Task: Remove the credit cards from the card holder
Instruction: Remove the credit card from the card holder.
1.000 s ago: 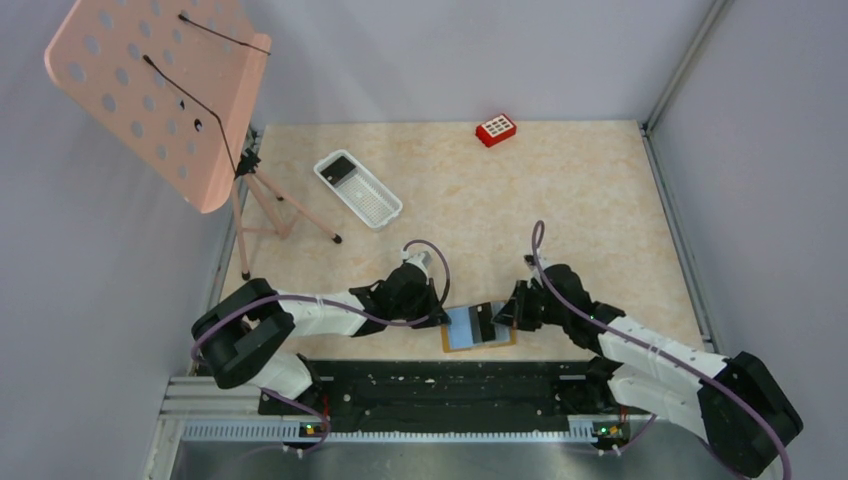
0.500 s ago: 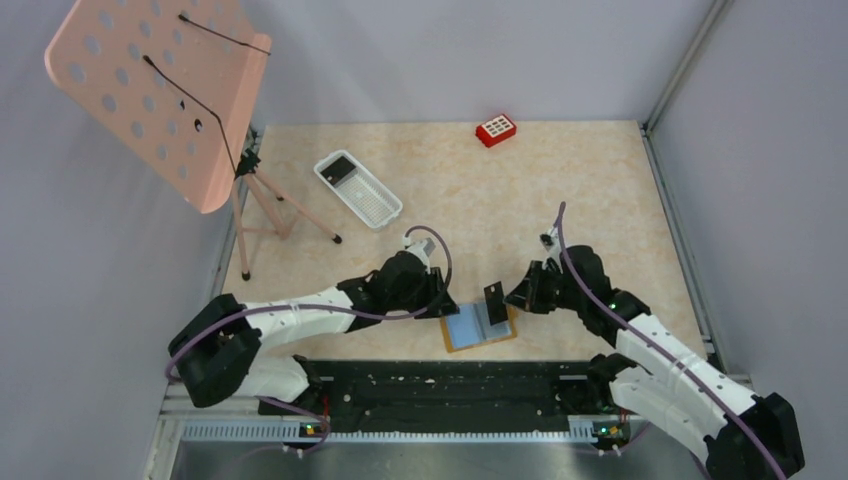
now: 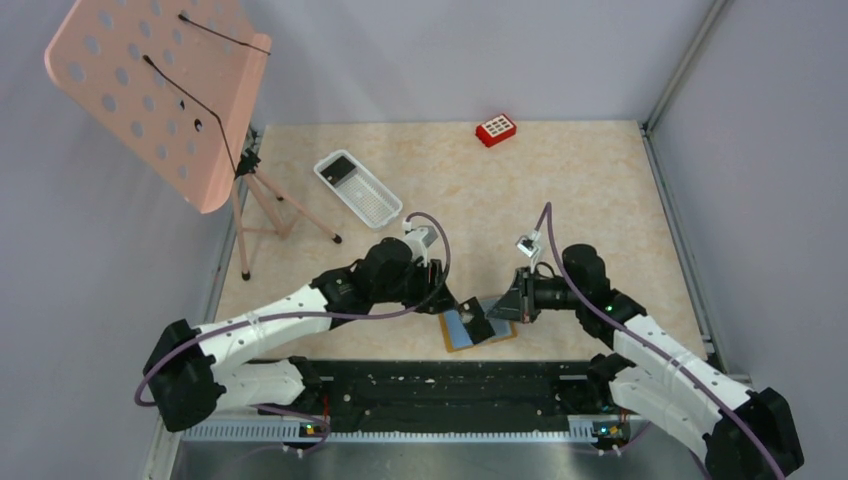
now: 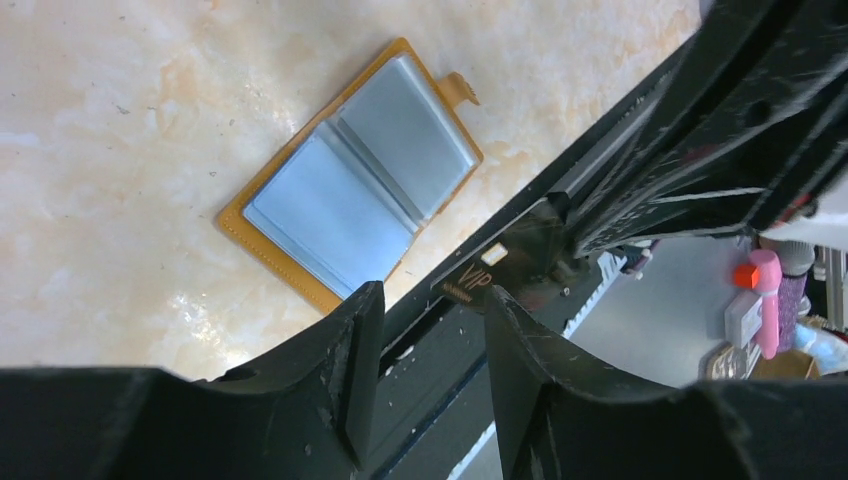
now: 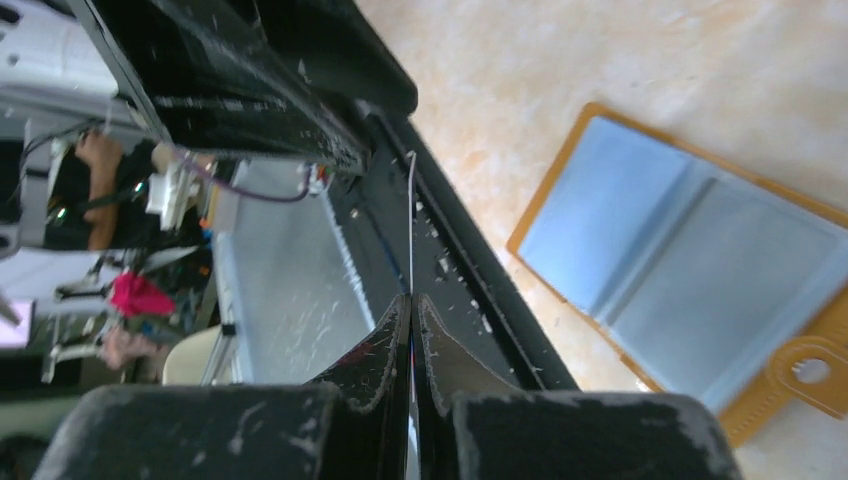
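**Item: credit card** (image 4: 492, 272). Black, marked "VIP". It is out of the holder and held in the air above the open card holder. In the right wrist view it shows only as a thin edge-on line.

**Item: right tool** (image 5: 411, 302). The fingers are pressed together on the credit card, pinching it by one end.

**Item: left tool** (image 4: 428, 300). The fingers stand apart. The free corner of the card sits at the mouth of the gap, and no contact can be made out.

**Item: card holder** (image 4: 355, 180). It lies open and flat on the tabletop beside the near edge, roughly midway along it and under the two tools. The spread on show is light blue and clear sleeves with no dark card in them. Any pages beneath are hidden.

**Item: second credit card** (image 3: 341, 168). It lies in the white tray (image 3: 378, 207), toward the far-left corner.

**Other:** a red block (image 3: 496, 129) at the far edge and a pink stand (image 3: 160, 90) at the left edge.

**Hazards (judged):**
- The pinch is narrow and at the card's end. If the right tool lets go before the left closes squarely, the card probably drops.
- The card hangs over the open card holder, so a drop could land it on the holder or the tabletop.
- An off-centre closure could twist the card out of both tools.
- The tools are close together, so a misjudged approach risks finger-to-finger contact.
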`<state>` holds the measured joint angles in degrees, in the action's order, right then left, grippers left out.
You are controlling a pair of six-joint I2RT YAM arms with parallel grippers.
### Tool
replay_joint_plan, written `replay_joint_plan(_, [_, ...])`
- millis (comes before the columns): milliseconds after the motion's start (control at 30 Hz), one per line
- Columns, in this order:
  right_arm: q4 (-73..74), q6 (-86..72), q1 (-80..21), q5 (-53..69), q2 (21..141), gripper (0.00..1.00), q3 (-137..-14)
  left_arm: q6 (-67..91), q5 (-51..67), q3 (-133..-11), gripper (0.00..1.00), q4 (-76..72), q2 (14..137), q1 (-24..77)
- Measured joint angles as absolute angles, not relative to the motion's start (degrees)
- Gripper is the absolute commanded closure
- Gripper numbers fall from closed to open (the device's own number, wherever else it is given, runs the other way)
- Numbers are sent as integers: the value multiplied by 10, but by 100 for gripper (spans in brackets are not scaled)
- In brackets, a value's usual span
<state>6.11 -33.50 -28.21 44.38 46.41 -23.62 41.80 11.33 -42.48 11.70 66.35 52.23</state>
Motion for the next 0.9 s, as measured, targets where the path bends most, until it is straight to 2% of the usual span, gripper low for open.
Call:
replay_joint_plan(333, [-49,-364,-282,564,471,100,-202,366,194,-442,53,155,613,522])
replay_joint_plan(467, [-73,-375,-282,579,469,100,-199,362,229,-442,56,155,616,522])
replay_joint_plan(700, [-84,-382,-283,588,468,100,-195,367,292,-443,68,133,656,521])
replay_joint_plan(900, [-85,-382,-284,588,467,100,-195,374,322,-444,69,120,663,516])
